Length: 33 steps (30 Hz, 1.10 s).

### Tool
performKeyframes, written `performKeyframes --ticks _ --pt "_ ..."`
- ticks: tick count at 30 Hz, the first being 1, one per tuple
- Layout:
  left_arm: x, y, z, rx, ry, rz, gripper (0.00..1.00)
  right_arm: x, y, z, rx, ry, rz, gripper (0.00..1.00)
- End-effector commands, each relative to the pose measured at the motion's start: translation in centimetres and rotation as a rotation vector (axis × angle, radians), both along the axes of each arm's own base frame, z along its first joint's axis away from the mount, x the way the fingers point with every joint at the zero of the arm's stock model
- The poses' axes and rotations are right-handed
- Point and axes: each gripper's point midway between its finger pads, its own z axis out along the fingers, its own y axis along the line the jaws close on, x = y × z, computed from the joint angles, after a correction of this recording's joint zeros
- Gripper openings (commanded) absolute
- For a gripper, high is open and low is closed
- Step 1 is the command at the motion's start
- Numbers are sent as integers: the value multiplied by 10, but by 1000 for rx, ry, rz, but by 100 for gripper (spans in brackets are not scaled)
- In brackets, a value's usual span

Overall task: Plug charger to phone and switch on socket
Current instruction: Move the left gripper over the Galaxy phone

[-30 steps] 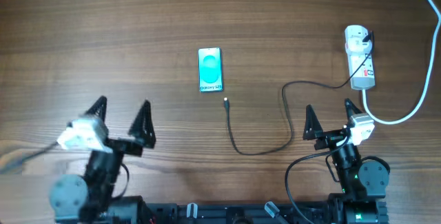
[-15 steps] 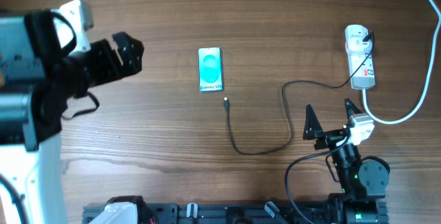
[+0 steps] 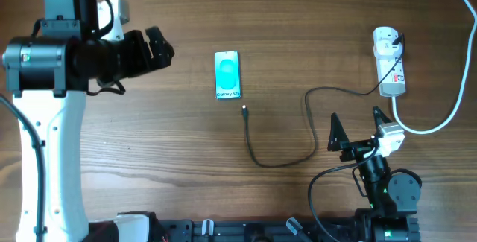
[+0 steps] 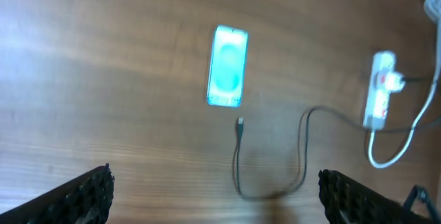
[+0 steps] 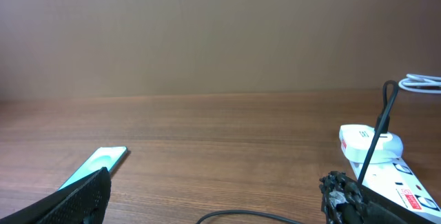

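The phone (image 3: 227, 74) lies flat mid-table with its teal screen up; it also shows in the left wrist view (image 4: 229, 65) and the right wrist view (image 5: 96, 165). The charger cable (image 3: 279, 164) loops on the table. Its connector tip (image 3: 244, 109) lies just in front of the phone, apart from it. Its black plug sits in the white socket (image 3: 389, 71) at the right. My left gripper (image 3: 158, 48) is open and empty, raised high to the left of the phone (image 4: 220, 203). My right gripper (image 3: 358, 126) is open and empty, held above the table near the front right (image 5: 213, 207).
A thick white cord (image 3: 447, 115) runs from the socket's near end out to the back right corner. The left arm's white column (image 3: 45, 160) stands over the left side of the table. The socket also shows in both wrist views (image 4: 380, 89) (image 5: 375, 151).
My left arm has swung back from the front left and turned, its gripper now high and left of the phone. The right arm has not moved.
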Motion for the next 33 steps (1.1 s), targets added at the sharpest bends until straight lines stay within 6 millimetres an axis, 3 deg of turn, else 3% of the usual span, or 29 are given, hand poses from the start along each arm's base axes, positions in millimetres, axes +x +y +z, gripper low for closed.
performKeyframes --ticks 1,7,10,22,33 --pt "-4 -10 -16 -26 103 5 100 0 -1 2 -6 -12 -5 100" --pt "-16 -51 -59 -31 215 -65 100 0 -1 2 -6 -12 -5 100" --pt "-12 -65 -63 -34 190 -98 100 0 0 2 -6 -12 -5 100" --pt "34 -67 -51 -46 18 -32 100 0 -1 3 -5 -14 -5 100" --pt "46 -66 -56 -29 0 -21 100 0 0 3 -6 -16 -5 100"
